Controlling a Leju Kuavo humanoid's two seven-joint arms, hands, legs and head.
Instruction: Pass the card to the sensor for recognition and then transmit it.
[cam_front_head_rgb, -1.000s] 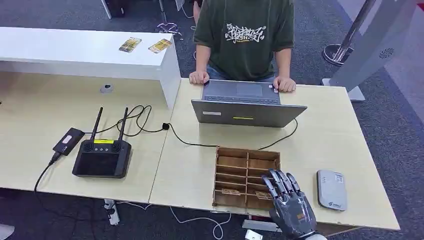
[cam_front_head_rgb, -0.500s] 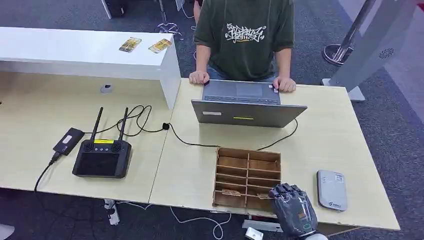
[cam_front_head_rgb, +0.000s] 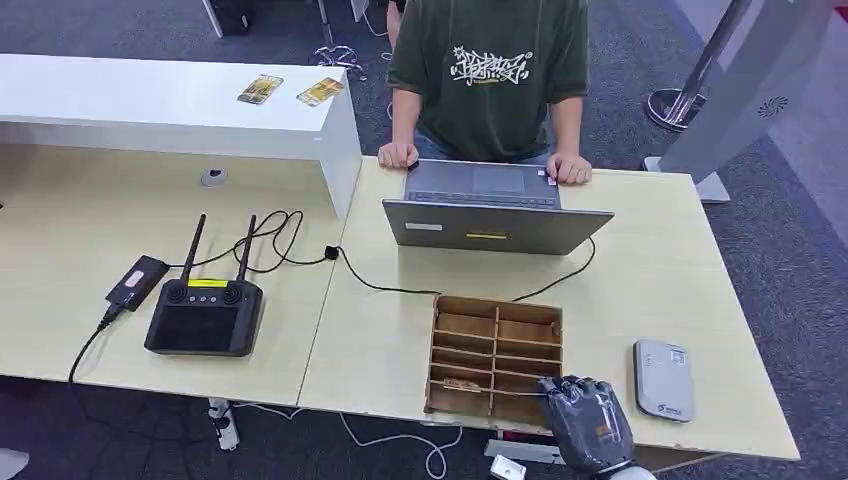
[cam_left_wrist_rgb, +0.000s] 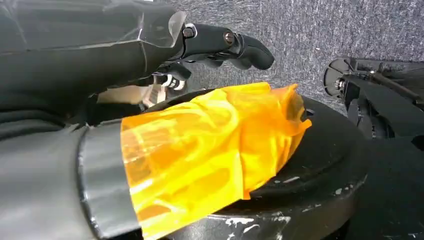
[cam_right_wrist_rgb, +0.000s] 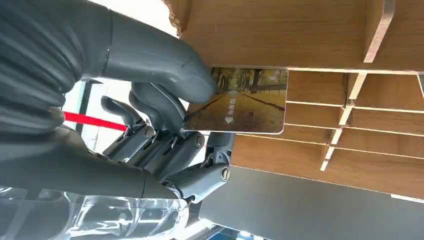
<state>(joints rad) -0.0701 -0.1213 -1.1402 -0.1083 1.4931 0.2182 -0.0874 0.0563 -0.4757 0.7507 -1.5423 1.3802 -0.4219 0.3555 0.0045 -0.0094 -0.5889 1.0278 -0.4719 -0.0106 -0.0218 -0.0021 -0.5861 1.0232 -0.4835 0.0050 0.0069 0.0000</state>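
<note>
Even, bright indoor light falls from above on the pale desk (cam_front_head_rgb: 650, 260) in the head view, and shadows there are soft and short, tucked just under the laptop (cam_front_head_rgb: 495, 225). That view is sharp, with mild bending toward its corners. In the right wrist view the card (cam_right_wrist_rgb: 240, 100) is crisp, while the background beside it is overexposed to white. The left wrist view is dimmer; orange tape (cam_left_wrist_rgb: 210, 150) glares, slightly blurred.
</note>
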